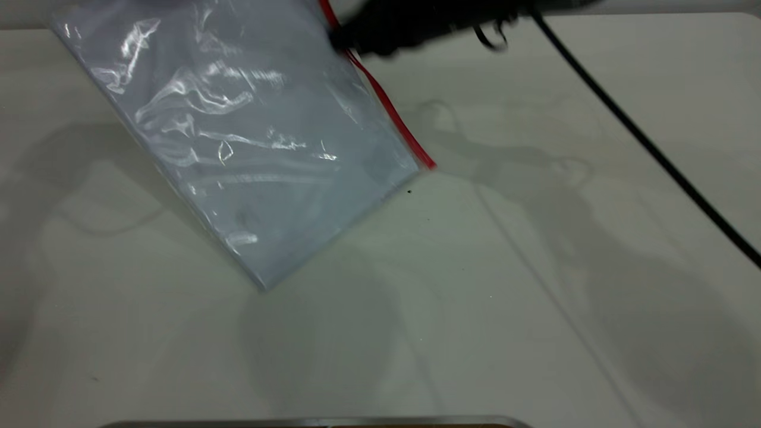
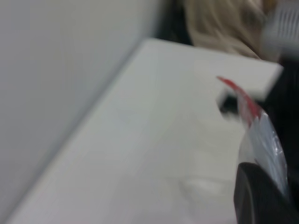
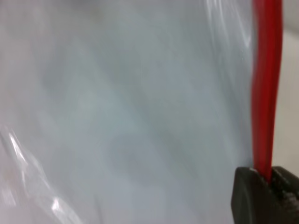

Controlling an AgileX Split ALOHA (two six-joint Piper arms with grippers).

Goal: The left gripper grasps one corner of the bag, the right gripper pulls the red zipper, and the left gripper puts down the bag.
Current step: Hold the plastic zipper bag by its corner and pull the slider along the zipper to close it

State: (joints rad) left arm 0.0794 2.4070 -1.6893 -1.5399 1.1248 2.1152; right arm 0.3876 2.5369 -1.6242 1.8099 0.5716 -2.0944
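Fingers of the right gripper [image 3: 267, 184] clamped on the red zipper [image 1: 389, 110], strip pinched between both jaws at bag's 1 o'clock edge. Largest first: bag [image 1: 238, 137], hanging tilted above the table [image 1: 535, 297], long axis from 11 toward 5 o'clock. Zipper running away toward 5 o'clock, so pull probably along this line. Left gripper [image 2: 261, 198] at a bag corner; fingers nearly shut on it.

Bag [image 1: 238, 137] clear glossy plastic, creased, glare streaks; red zipper [image 1: 389, 110] smooth plastic strip; right gripper [image 3: 266, 196] matt black on it; bench [image 1: 535, 297] matt off-white.
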